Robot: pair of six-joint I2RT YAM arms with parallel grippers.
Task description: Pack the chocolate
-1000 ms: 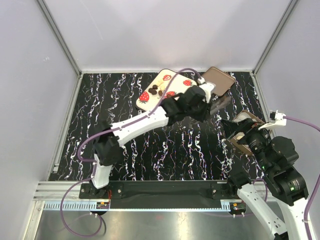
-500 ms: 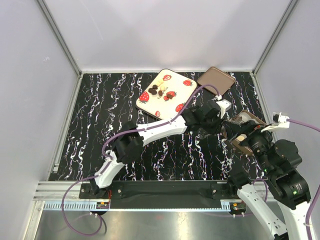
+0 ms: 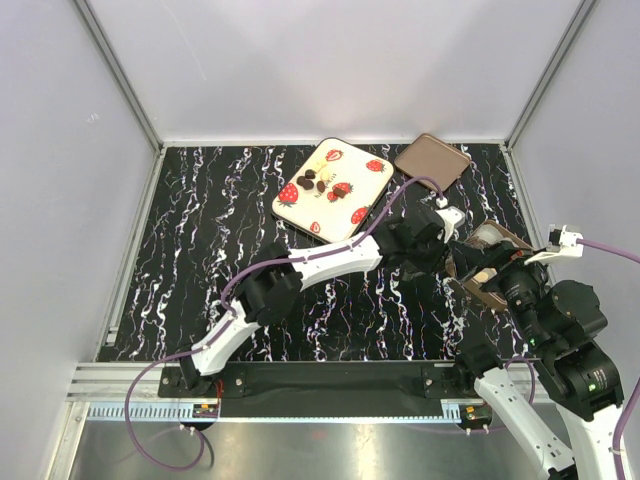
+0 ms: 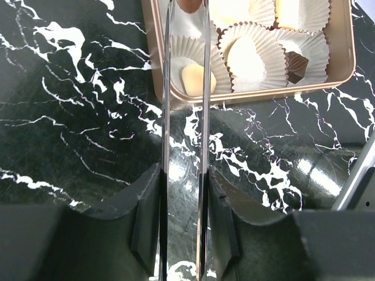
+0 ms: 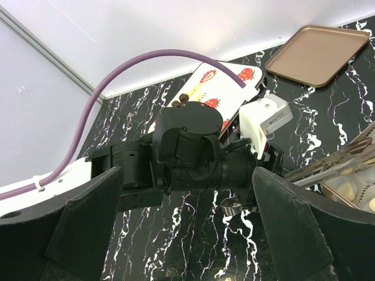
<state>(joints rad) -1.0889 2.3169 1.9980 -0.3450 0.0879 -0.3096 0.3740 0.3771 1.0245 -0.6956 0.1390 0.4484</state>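
My left gripper carries two long metal blades, and a dark brown chocolate sits pinched between their tips. The tips hang over the near left corner of a gold box of white paper cups, which holds cream chocolates and a dark square one. More dark chocolates lie on the cream strawberry tray. My right gripper is open and empty, just this side of the box, facing the left wrist.
The brown lid lies at the back right beside the tray. The left arm stretches across the black marbled table. White walls stand close on three sides, and purple cables loop over both arms.
The left arm has come down and moved a little closer to the box, carrying the dark piece. The right arm has barely moved.
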